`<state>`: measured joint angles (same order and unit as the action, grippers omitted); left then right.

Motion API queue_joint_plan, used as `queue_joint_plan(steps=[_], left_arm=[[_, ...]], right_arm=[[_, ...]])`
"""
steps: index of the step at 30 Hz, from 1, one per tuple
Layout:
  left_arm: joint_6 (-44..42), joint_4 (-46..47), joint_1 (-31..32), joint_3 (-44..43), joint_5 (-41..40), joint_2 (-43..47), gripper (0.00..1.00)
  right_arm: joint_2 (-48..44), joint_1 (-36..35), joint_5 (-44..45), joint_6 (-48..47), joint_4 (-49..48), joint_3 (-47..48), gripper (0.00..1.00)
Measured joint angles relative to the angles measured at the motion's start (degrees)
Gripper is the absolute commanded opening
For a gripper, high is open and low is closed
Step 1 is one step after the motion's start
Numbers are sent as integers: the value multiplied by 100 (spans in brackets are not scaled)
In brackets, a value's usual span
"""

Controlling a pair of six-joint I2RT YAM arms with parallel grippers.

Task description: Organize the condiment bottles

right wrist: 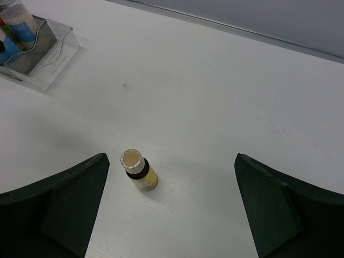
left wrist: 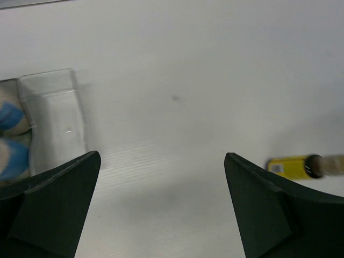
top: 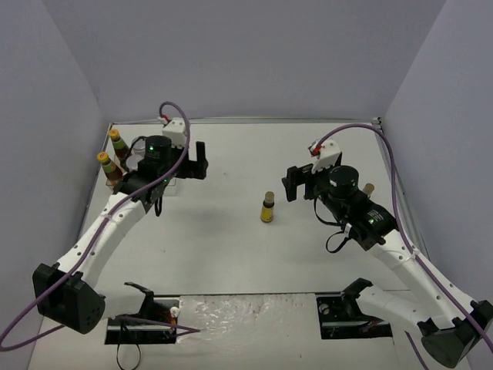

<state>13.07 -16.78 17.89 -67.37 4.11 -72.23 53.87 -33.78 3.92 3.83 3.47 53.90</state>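
- Top external view shows the small yellow bottle (top: 267, 207) near the middle of the table (top: 223, 254). It stands upright on its base with its long axis vertical and its cap up, apart from everything else.
- The right gripper (top: 296, 182) is the nearer tool. It hangs just beside the bottle on the side toward the right edge, while the left gripper (top: 191, 163) is well apart, toward the far-left corner.
- In the right wrist view the bottle stands ahead of the fingertips and within the span of the 2 fingers, closer to the finger on the left of that picture. I judge a small sideways shift would centre it before the fingers come together.
- The right gripper is spread wide and holds nothing.
- The left gripper is also spread wide, with only table showing between its fingers.
- A clear rack (right wrist: 45, 51) sits at the far-left corner. 2 dark bottles (top: 115, 140) with yellow caps stand there, and jars (left wrist: 11, 115) with blue bands show inside it.
- The yellow bottle is seen away from the rack, so its trip would probably run toward the far-left corner.
- The table is white and smooth, closed in by plain grey walls (top: 246, 54) on 3 sides.
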Motion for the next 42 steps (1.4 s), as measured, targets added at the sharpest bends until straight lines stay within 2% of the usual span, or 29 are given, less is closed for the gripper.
queue_joint_plan(steps=[3, 6, 11, 16, 25, 33, 37, 41, 42], left_arm=[[10, 384, 999, 265, 79, 96, 97], [-25, 697, 1781, 405, 160, -182, 97], [-81, 1209, 2550, 446, 232, -938, 97], [-137, 1599, 2915, 436, 294, -1571, 96], [-226, 1931, 3086, 188, 323, -2303, 81], [-230, 2246, 3156, 39, 304, -2707, 51], [-252, 2325, 3156, 30, 229, -2802, 21], [-261, 2322, 3156, 30, 156, -2802, 2], [-261, 2314, 3156, 30, 133, -2799, 1]], right_arm=[[-79, 0, 115, 30, 79, 1, 100], [-138, 0, 266, 55, 167, 20, 100], [-257, 0, 535, 76, 295, 31, 100], [-457, 0, 743, 82, 502, 31, 100], [-702, 0, 993, 82, 718, 32, 100], [-722, 0, 1129, 64, 795, 32, 100], [-721, 0, 1173, 41, 797, 31, 100], [-690, 0, 1219, -8, 796, 33, 100], [-674, 0, 1231, -22, 797, 33, 100]])
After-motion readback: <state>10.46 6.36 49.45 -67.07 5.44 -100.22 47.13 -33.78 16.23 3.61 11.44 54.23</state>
